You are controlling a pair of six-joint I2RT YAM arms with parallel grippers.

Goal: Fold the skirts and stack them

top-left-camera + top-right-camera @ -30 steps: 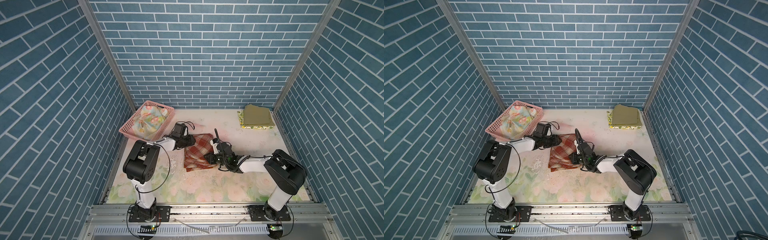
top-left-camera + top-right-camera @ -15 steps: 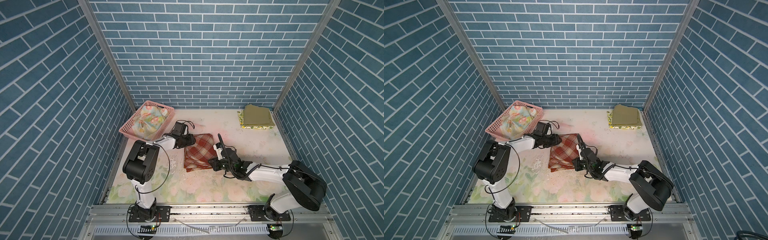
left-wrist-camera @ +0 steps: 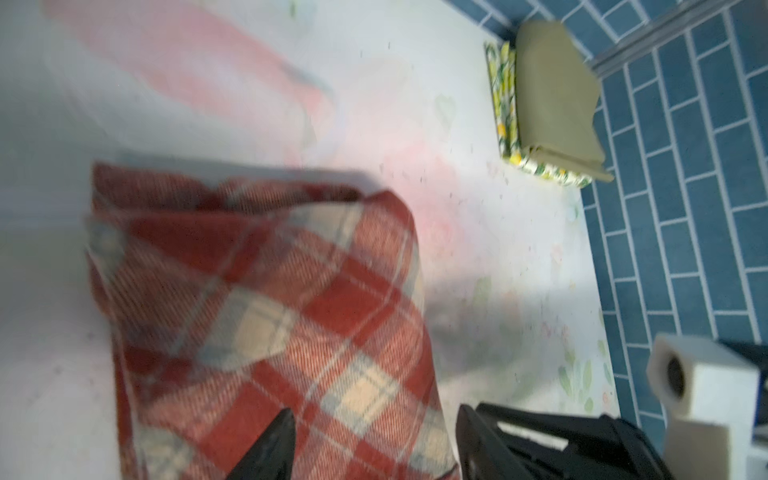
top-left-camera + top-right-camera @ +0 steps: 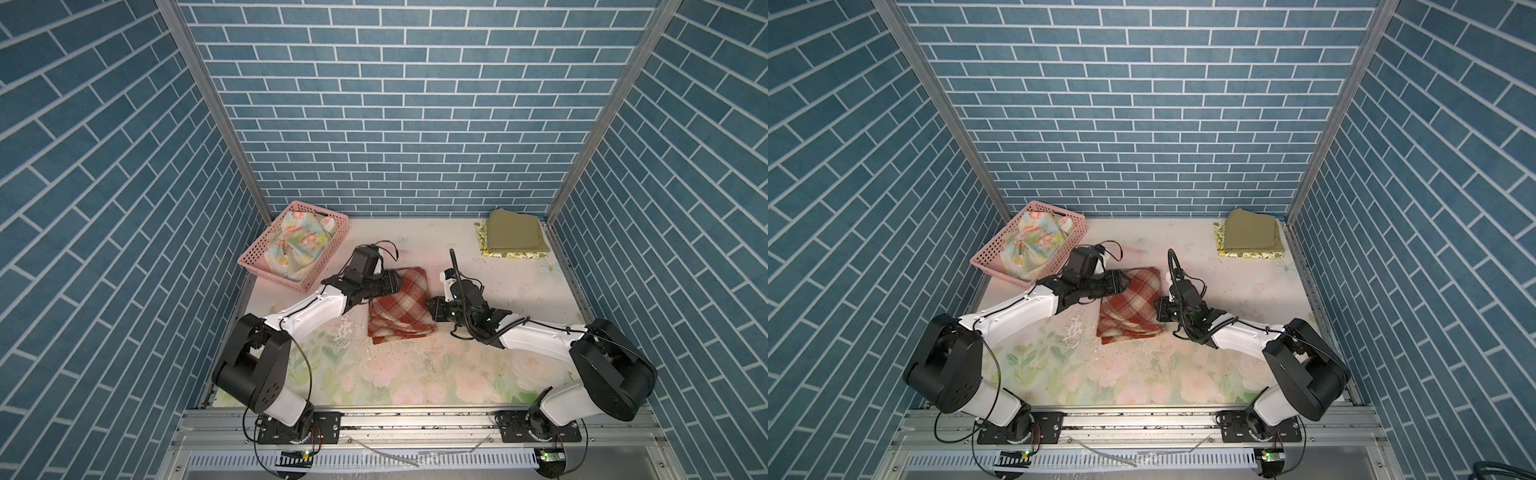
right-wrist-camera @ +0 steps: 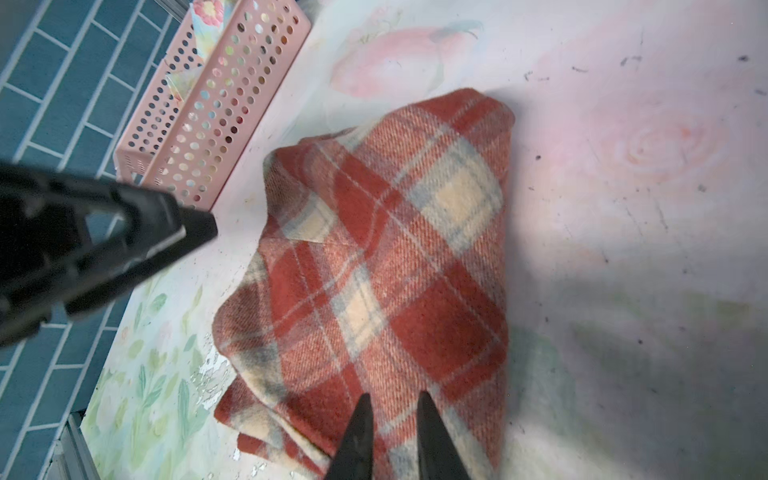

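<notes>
Two skirts are stacked, one is folded, one is kept in the pink basket (image 4: 272, 275).

In both top views, the plaid skirt (image 4: 401, 307) (image 4: 1131, 309) is folded just beside the pink basket; the floral skirt (image 4: 299, 245) is kept inside it, and the olive skirt (image 4: 513, 237) is laid on the lemon skirt (image 4: 511, 254) far across from it. In the left wrist view, the left gripper (image 3: 374, 411) is partly open over the plaid cloth and nothing is held. In the right wrist view, the right gripper (image 5: 395, 397) is nearly closed at the plaid edge away from the basket; a pinch cannot be told. Next, it probably must be gripped and laid on that pile.
</notes>
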